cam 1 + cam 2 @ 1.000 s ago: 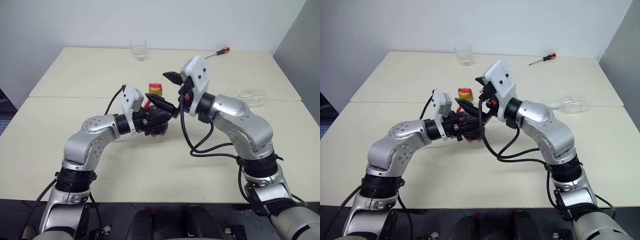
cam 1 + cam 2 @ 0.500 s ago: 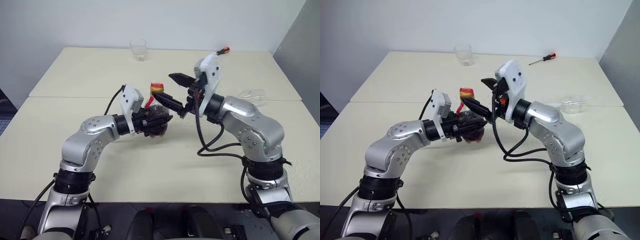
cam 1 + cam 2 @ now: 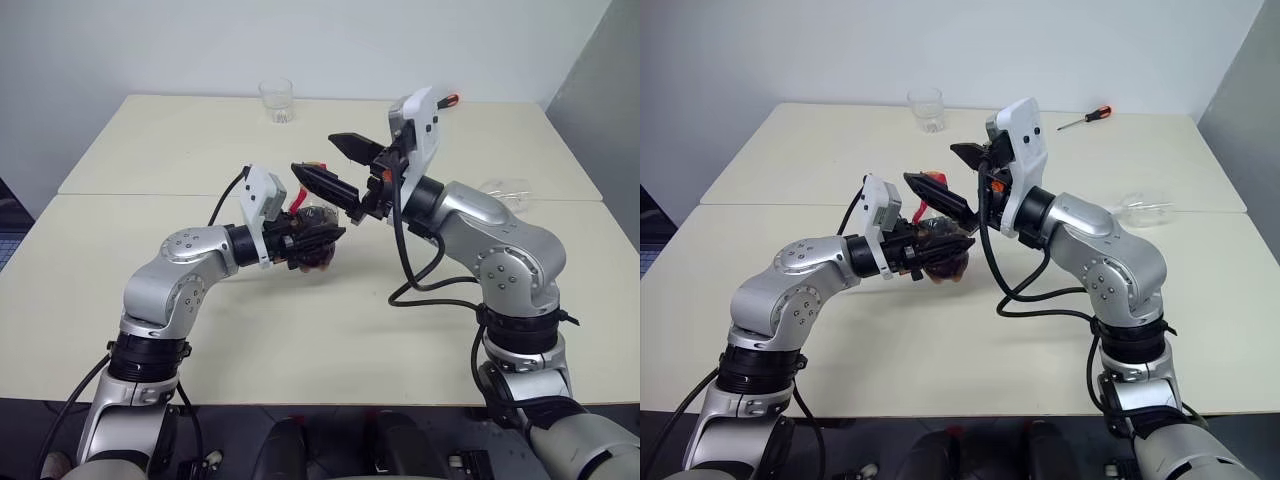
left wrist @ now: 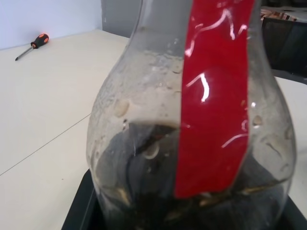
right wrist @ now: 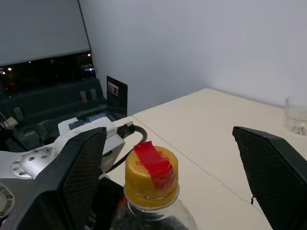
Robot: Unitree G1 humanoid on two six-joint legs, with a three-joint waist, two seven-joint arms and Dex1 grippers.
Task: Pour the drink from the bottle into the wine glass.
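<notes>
Above the tabletop (image 3: pixel 330 330) we grasp the bottle (image 3: pixel 312 238) in our left gripper (image 3: pixel 318 240); our right gripper (image 5: pixel 172 177), released wide, flanks the cap (image 5: pixel 151 171), with drink (image 4: pixel 144 191) visible from our left wrist.

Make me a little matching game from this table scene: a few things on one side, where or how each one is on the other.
1 bottle
2 screwdriver
3 tumbler
4 right gripper

A far edge of the table, right side
B held in the left gripper
C open, around the yellow cap
D far edge, near the middle

Pairs: 1-B, 2-A, 3-D, 4-C
</notes>
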